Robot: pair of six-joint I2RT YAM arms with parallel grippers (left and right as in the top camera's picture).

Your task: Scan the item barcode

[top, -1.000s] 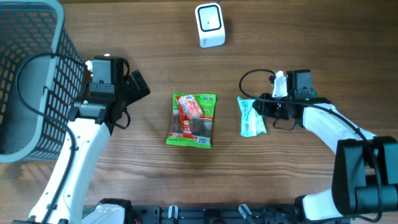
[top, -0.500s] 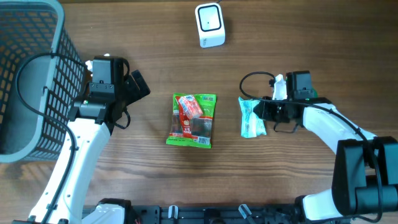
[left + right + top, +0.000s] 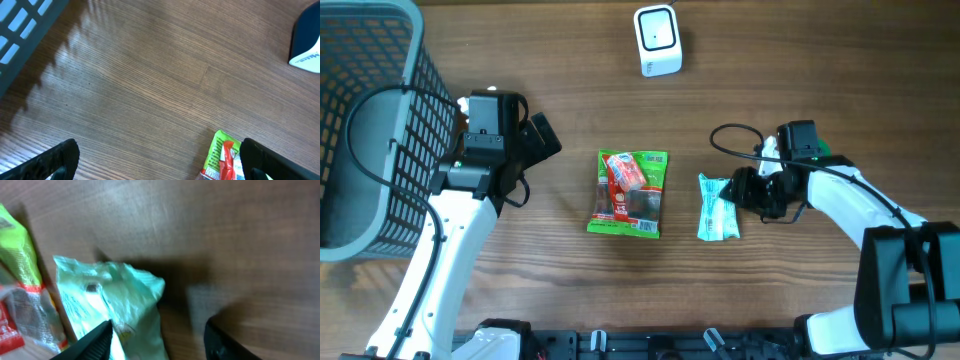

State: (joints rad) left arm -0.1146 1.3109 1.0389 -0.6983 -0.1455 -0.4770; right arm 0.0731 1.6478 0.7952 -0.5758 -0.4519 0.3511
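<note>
- The right end effector (image 3: 159, 330) has its fingers apart, gripping nothing, just beside the pale green crinkled plastic packet (image 3: 717, 208) lying on the wooden bench (image 3: 570, 90).
- The left end effector (image 3: 159, 150) gapes wide, empty.

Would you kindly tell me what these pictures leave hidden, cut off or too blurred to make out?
Pale packet: any barcode is too small overhead and blurred in the right wrist view.
Green snack bag: print too small overhead; the left wrist view's bottom edge cuts it off.
Scanner: cut off by the left wrist view's right edge.
</note>
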